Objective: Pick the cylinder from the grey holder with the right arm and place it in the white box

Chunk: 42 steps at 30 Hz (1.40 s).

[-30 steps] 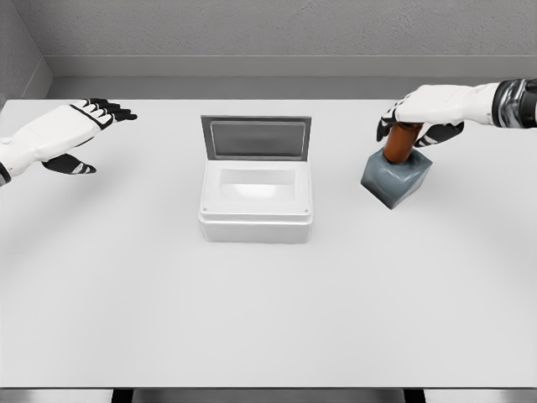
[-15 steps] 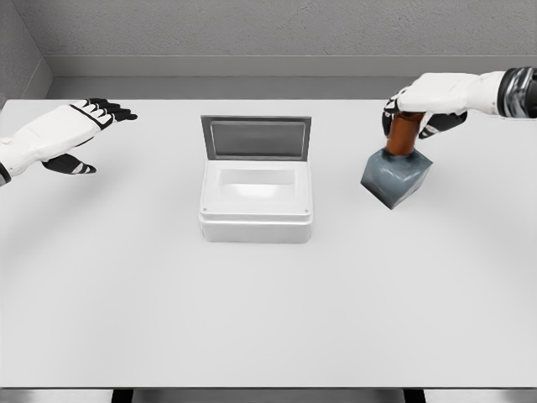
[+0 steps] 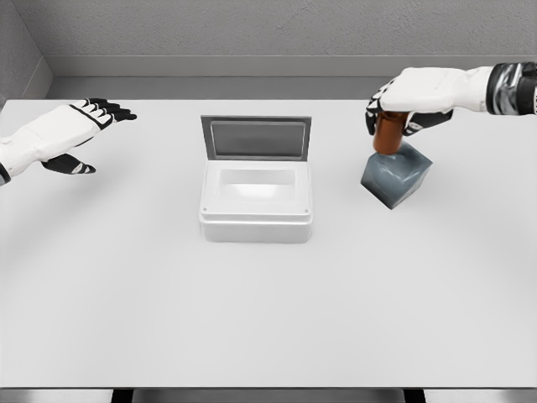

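1. A white table [image 3: 268,319] fronts a grey wall.
2. The right hand [image 3: 411,96] grips the upright cylinder [image 3: 388,136], its base at the holder [image 3: 396,179].
3. The box [image 3: 256,201] lies open to its left; the left hand [image 3: 59,133] idles, fingers spread.

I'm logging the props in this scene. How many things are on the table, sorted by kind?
Open white lidded box: 1
Grey block holder: 1
Brown cylinder, gripped by the right hand: 1
Total: 3, on the white table; the left hand holds nothing.
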Each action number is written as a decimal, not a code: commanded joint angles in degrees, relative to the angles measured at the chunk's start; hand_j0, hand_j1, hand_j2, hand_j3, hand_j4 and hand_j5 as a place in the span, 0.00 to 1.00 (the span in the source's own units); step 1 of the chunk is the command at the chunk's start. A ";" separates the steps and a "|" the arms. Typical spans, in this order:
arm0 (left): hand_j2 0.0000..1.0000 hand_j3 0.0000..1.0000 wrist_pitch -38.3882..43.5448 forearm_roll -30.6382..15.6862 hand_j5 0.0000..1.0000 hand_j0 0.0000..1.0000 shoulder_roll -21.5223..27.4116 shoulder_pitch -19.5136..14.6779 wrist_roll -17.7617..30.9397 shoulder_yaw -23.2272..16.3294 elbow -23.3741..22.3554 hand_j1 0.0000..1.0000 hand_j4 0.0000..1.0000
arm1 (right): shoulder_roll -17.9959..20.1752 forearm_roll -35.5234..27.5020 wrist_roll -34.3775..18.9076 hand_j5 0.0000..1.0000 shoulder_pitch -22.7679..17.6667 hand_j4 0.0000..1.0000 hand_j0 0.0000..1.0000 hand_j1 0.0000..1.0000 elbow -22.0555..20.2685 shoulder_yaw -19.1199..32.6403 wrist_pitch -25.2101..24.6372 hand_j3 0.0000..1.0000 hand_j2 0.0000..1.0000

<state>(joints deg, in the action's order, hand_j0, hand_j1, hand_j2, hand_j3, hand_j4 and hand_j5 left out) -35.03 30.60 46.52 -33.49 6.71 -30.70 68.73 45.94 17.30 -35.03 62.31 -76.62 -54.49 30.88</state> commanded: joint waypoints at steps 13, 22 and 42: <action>1.00 1.00 0.03 -0.37 1.00 1.00 0.06 0.00 -0.03 0.12 0.00 1.00 1.00 | -0.15 -0.34 0.03 0.50 -0.62 0.50 0.50 0.50 -11.27 0.00 0.06 0.50 0.50; 1.00 1.00 0.03 -0.37 1.00 1.00 -0.02 0.00 -0.03 0.12 0.00 1.00 1.00 | -1.47 -0.34 0.03 0.50 -0.97 0.50 0.50 0.50 -14.17 -0.09 -0.03 0.50 0.50; 1.00 1.00 0.03 -0.37 1.00 1.00 0.06 -0.09 -0.03 0.12 -0.09 1.00 1.00 | -8.58 -0.08 0.03 0.50 -0.88 0.50 0.50 0.50 -14.61 -0.53 -1.00 0.50 0.50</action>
<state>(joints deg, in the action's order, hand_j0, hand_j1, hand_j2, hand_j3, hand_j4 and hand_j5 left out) -35.03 30.60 46.52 -33.57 6.71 -30.64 68.64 38.04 17.34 -35.03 61.44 -91.36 -54.97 30.10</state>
